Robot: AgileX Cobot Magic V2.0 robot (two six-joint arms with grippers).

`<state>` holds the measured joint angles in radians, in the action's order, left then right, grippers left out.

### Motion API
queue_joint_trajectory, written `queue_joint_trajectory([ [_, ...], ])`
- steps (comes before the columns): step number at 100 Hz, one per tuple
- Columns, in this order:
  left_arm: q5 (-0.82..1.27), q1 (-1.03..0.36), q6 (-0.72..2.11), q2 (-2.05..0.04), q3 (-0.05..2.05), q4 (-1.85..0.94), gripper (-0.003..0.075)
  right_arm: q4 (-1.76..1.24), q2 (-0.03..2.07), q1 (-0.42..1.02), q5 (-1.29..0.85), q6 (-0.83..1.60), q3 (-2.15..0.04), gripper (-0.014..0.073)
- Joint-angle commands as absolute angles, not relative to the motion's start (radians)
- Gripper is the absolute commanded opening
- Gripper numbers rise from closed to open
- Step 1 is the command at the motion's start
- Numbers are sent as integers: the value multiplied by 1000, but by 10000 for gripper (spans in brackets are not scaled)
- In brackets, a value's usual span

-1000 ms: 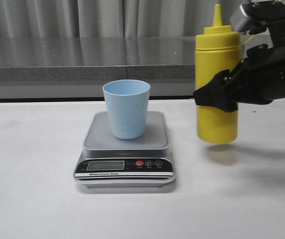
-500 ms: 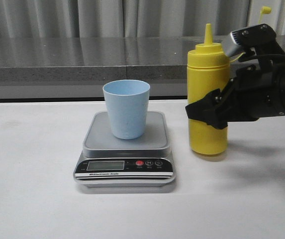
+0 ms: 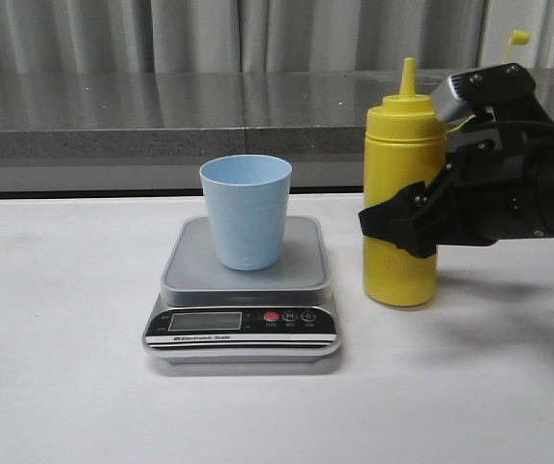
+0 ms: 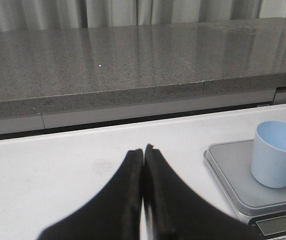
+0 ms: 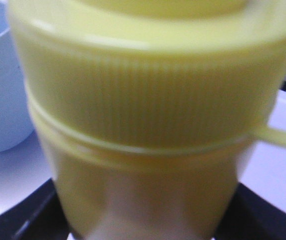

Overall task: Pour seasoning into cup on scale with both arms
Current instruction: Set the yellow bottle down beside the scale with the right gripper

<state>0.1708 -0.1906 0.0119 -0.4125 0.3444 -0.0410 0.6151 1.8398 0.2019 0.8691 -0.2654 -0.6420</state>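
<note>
The yellow seasoning bottle (image 3: 404, 266) stands upright on the white table just right of the scale (image 3: 190, 263). Its small cap (image 3: 518, 38) hangs off on its tether, up to the right. My right gripper (image 3: 395, 218) is shut around the bottle's middle. In the right wrist view the bottle (image 5: 147, 115) fills the frame, with a black finger (image 5: 20, 220) on each side. The pale blue cup (image 3: 247, 211) stands upright on the scale's platform. My left gripper (image 4: 143, 150) is shut and empty over the table, left of the scale (image 4: 227, 167) and cup (image 4: 277, 152); the front view does not show it.
A grey stone ledge (image 3: 160, 111) runs along the back of the white table (image 3: 64, 377), with curtains behind it. The scale's black front panel (image 3: 242, 320) faces the camera.
My right gripper has lowered the bottle from the air onto the table and moved it slightly left, closer to the scale. The cup and scale have not moved.
</note>
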Motion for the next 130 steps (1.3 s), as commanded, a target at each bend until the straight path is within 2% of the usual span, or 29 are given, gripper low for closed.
queue_joint_trajectory([
  [1,87,-185,0,-416,369,-41,-20,604,1808,196,935,-255,-659,227],
  [25,87,-185,0,-416,369,-41,-20,604,1808,196,932,-255,-659,239],
  [33,87,-185,0,-416,369,-41,-20,604,1808,196,932,-255,-659,311],
  [50,87,-185,0,-416,369,-41,-20,596,1808,196,933,-255,-659,550],
  [62,87,-185,0,-416,369,-41,-20,587,1808,196,933,-255,-659,643],
  [130,87,-185,0,-416,369,-41,-20,571,1774,196,941,-255,-621,647],
])
